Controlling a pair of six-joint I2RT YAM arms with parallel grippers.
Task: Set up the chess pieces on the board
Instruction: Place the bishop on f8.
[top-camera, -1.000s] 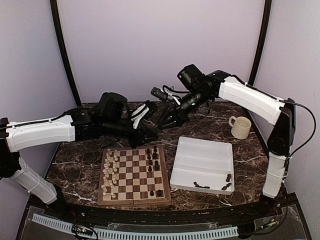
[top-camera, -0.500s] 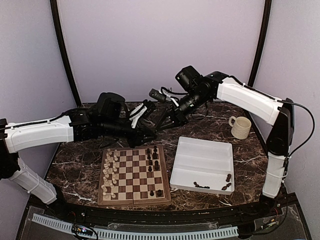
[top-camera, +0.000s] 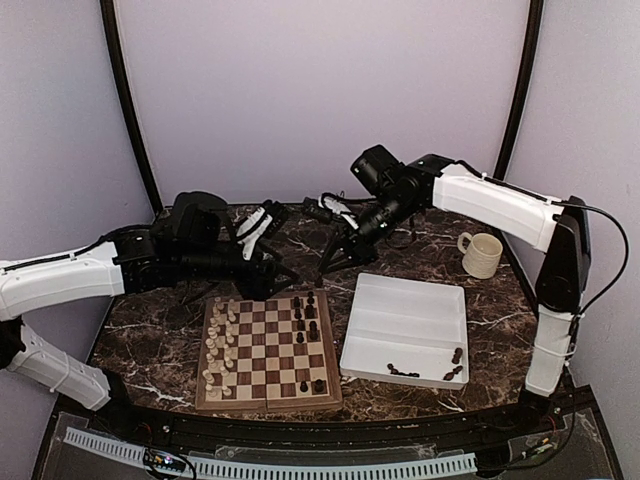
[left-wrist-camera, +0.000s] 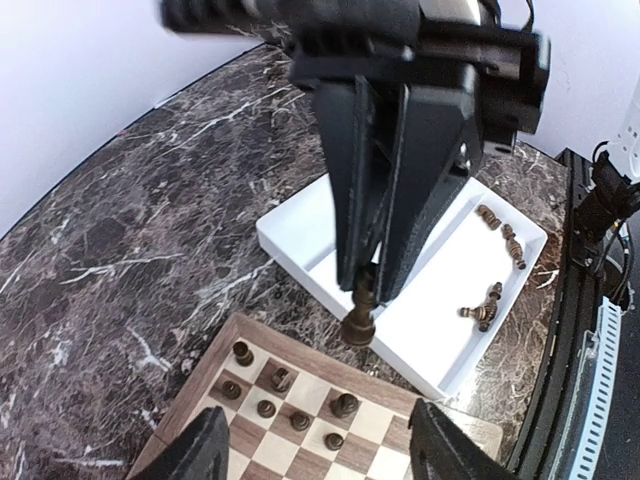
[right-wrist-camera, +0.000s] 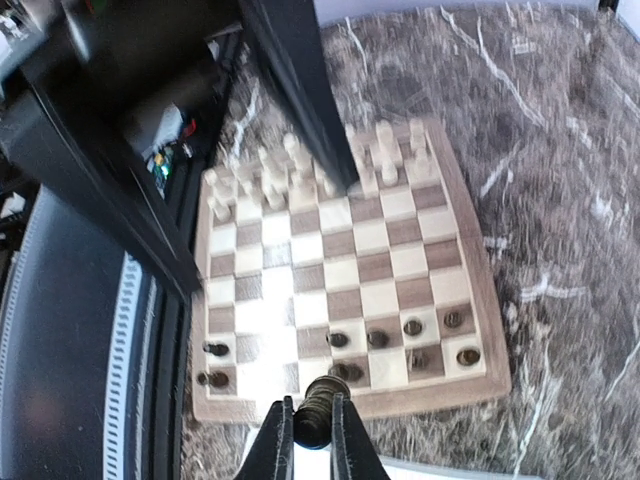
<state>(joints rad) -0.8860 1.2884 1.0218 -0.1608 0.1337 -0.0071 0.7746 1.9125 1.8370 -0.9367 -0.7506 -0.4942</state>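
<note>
Right fingers (right-wrist-camera: 275, 440) pinching one dark chess piece (right-wrist-camera: 313, 425) by its head, base downward, held above the far right corner of the board (top-camera: 265, 404), on the side toward the white tray (top-camera: 400, 310); left fingers (left-wrist-camera: 200, 455) spread wide, holding nothing, raised over the board's far end, apart from the held piece. Nearest on the bench (top-camera: 150, 330): the board, cream pieces (top-camera: 215, 345) ranked along its left side; dark pieces (top-camera: 308, 315) only partly set along its right. The tray lies just right of the board; several loose dark pieces (top-camera: 405, 372) lie along its near edge. Beyond the tray, a mug (top-camera: 483, 255) stands upright.
</note>
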